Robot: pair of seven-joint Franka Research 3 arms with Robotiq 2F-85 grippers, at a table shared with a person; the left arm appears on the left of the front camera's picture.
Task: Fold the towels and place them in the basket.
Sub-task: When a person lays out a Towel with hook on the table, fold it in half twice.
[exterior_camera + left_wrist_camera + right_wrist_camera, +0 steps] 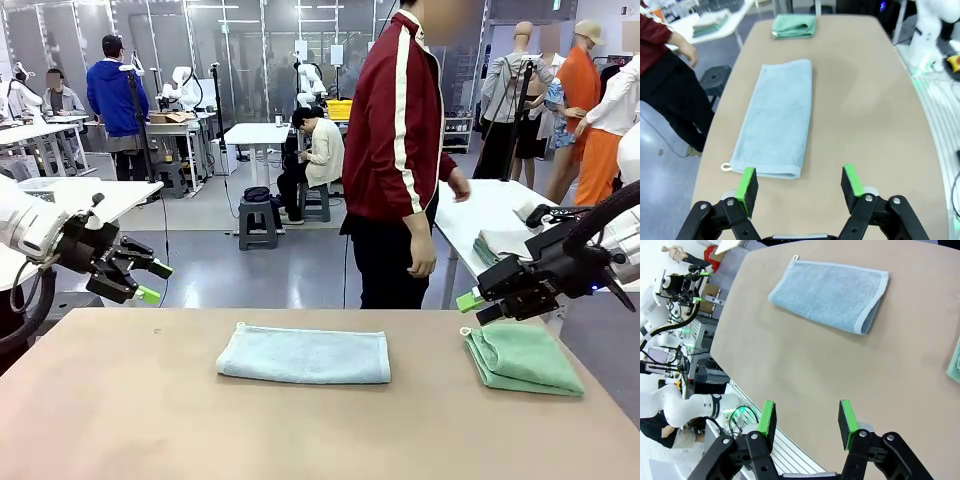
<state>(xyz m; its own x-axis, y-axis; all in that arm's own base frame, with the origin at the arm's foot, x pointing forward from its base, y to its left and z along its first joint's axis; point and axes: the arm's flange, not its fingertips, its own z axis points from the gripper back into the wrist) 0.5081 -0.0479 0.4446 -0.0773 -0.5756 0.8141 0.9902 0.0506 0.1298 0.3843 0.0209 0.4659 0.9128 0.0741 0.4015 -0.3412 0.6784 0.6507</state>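
A light blue towel (305,355) lies folded in a long strip at the table's middle, a small loop at its far-left corner; it also appears in the wrist views (776,116) (832,293). The mint green towel (522,357) lies folded into a small pad at the right of the table (794,25), its edge at the right wrist frame's border (955,363). My left gripper (150,281) hovers open off the table's left end (801,183). My right gripper (477,306) hangs part open well above the green towel's far-left corner (807,418). The basket is on the white side table, beyond the stacked towels.
A person in a dark red jacket (400,150) stands at the far side of the table (300,430), hands at their sides. A white side table (500,215) behind holds a stack of folded towels (495,246). Bare tabletop lies in front of both towels.
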